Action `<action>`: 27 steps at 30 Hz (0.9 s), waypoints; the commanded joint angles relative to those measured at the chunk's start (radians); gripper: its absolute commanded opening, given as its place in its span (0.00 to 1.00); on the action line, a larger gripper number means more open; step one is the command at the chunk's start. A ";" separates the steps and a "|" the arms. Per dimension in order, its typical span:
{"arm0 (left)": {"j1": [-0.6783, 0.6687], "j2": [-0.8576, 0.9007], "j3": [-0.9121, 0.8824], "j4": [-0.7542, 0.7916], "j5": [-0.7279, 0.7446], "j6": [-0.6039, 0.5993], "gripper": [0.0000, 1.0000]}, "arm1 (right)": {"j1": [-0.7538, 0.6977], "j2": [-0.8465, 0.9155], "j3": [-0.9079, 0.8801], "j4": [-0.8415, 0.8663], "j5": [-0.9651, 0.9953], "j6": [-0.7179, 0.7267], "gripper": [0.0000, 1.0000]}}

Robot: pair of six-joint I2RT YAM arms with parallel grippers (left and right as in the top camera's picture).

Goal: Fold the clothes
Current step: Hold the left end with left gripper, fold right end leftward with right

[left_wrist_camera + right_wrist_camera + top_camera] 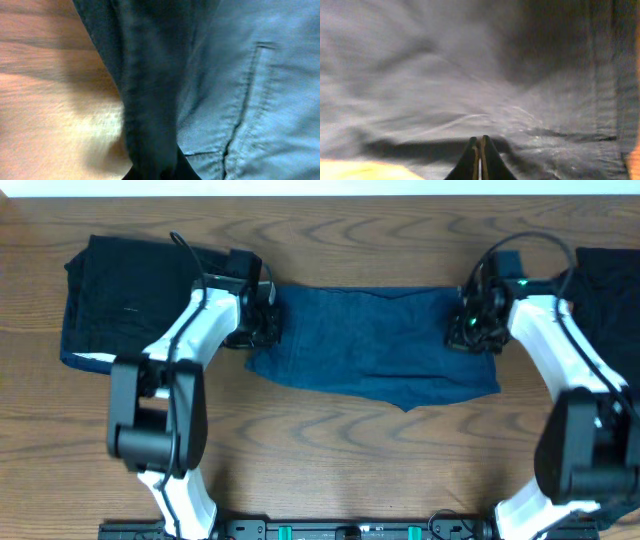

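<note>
Tabletop: a wood-grain tabletop (330, 450) carries all the cloth and both arms.
Navy cloth: the navy cloth (370, 345) lies spread across the middle of the tabletop, wider than it is deep. Its far edge runs fairly straight and its near edge sags to a point right of centre.
Left claw: the left claw (262, 322) sits at the left end of the navy cloth, low against it. In the left wrist view the fabric there is gathered into a dark upright ridge that runs down to the bottom middle of the frame. The claw is closed on that ridge, though its fingers are barely visible.
Pocket seam: a stitched pocket seam (245, 100) shows on the lighter blue fabric to the right of the ridge, with bare wood on the ridge's other side.
Right claw: the right claw (480, 150) is at the right end of the navy cloth. Its two dark fingertips are pressed together and low over wrinkled fabric. Whether any cloth is caught between them cannot be told.
Left black pile: the black cloth pile (120, 290) lies at the far left, just beside the left arm, with a white edge (95, 360) along its near side.
Right black piece: a second black cloth (612, 275) lies at the far right edge, partly behind the right arm and apart from the navy cloth.
</note>
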 commanded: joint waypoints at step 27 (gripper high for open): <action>0.003 -0.328 0.049 -0.024 -0.019 -0.214 0.06 | 0.454 0.095 -0.257 0.697 -0.206 0.272 0.01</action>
